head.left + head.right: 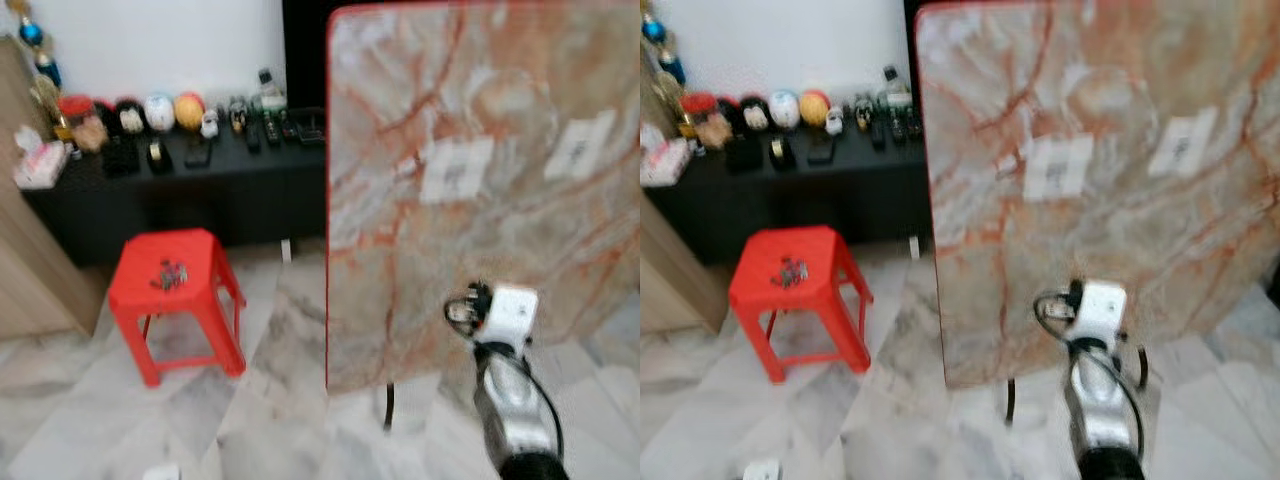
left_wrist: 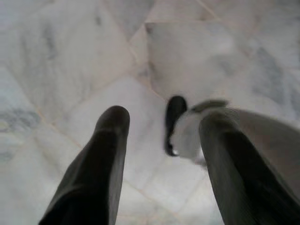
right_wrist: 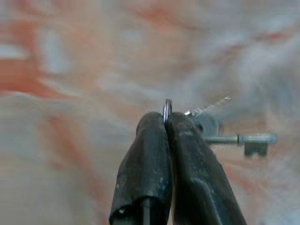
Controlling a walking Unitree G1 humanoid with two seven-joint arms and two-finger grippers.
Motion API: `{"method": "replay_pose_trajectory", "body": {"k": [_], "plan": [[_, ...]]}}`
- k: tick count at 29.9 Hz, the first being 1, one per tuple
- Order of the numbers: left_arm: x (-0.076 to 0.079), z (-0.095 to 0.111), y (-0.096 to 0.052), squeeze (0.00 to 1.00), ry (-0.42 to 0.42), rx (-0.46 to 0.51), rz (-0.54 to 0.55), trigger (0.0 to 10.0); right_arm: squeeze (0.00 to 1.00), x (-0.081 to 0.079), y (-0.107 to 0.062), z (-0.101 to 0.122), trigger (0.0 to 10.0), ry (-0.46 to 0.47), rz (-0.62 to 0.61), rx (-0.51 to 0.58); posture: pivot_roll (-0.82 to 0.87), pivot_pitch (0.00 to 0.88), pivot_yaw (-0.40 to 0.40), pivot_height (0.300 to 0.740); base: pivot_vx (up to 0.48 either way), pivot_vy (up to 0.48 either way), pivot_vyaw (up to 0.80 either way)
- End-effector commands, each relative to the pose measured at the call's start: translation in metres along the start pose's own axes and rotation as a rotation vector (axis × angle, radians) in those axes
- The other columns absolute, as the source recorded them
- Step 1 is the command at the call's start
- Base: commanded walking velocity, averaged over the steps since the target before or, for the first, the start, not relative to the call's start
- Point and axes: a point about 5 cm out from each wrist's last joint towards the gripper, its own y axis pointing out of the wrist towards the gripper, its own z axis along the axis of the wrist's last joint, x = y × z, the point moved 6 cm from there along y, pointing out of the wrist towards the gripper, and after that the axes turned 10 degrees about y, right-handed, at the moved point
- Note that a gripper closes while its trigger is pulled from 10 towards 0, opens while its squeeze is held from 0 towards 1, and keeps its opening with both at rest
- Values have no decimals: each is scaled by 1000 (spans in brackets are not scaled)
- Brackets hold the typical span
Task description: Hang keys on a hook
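Right wrist view: right tool [image 3: 165, 117] clenched on thin metal key ring [image 3: 167, 108], silver keys [image 3: 234, 137] sticking out beside its fingertips, close before upright pink-veined marble slab [image 1: 480, 190]. Left tool [image 2: 164, 124] hangs released over pale marble floor [image 2: 70, 61]. Red plastic stool [image 1: 170, 275] stands well apart.

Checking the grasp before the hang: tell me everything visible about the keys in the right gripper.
The keys are silver metal on a thin round key ring. The right gripper pinches that ring between its shut black fingertips, the ring's top edge poking up between them. One long-shafted key sticks out sideways, level, its notched bit at the far end; a rounder bow and a thinner piece sit nearer the fingers. They hang free in front of the blurred orange-veined marble panel; contact with it cannot be judged.
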Motion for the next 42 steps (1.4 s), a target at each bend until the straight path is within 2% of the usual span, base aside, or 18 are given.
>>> {"method": "replay_pose_trajectory", "body": {"k": [1,6,10,12,13,14,17,18,20,25,31,35,42], "plan": [[9,3,2,0,18,2,-17,10000,0,6,-2,2,10000,-19,-5,8,-107,0,-21,740,0,0,0],[17,5,2,0,29,5,-32,10000,0,4,-2,10,10000,-62,2,45,-109,0,-19,740,0,0,0],[21,9,3,0,35,15,-38,10000,0,16,-4,21,10000,-74,-79,98,-112,0,-16,740,0,0,0],[23,11,4,0,46,17,-40,10000,0,14,-6,27,10000,-186,-84,128,-117,0,-14,740,0,0,0],[23,12,4,0,46,17,-40,10000,0,10,-7,29,10000,-205,-83,144,-135,0,-1,740,0,0,0],[25,15,5,0,57,21,-49,10000,0,-10,-10,36,10000,-240,-23,183,-140,0,0,740,0,0,0],[25,20,6,0,68,26,-51,10000,0,-25,-10,48,10000,-273,9,229,-158,0,-1,740,0,0,0],[25,20,6,0,68,26,-51,10000,0,-25,-10,48,10000,-273,9,229,-158,0,-1,740,0,0,0],[25,21,6,0,66,27,-48,10000,0,-18,-6,71,10000,-318,-78,303,-153,0,-6,740,0,0,0],[26,15,4,0,70,24,-50,10000,0,-8,-2,83,10000,-342,-173,331,-148,0,-5,740,0,0,0],[27,14,4,0,77,24,-51,10000,0,2,1,75,10000,-390,-236,275,-142,0,-8,740,0,0,0],[26,15,4,0,71,27,-47,10000,0,1,5,73,10000,-399,-234,255,-132,0,-19,740,0,0,0],[26,14,4,0,59,24,-38,10000,0,0,12,85,10000,-485,-247,287,-122,0,-20,740,0,0,0]]}}
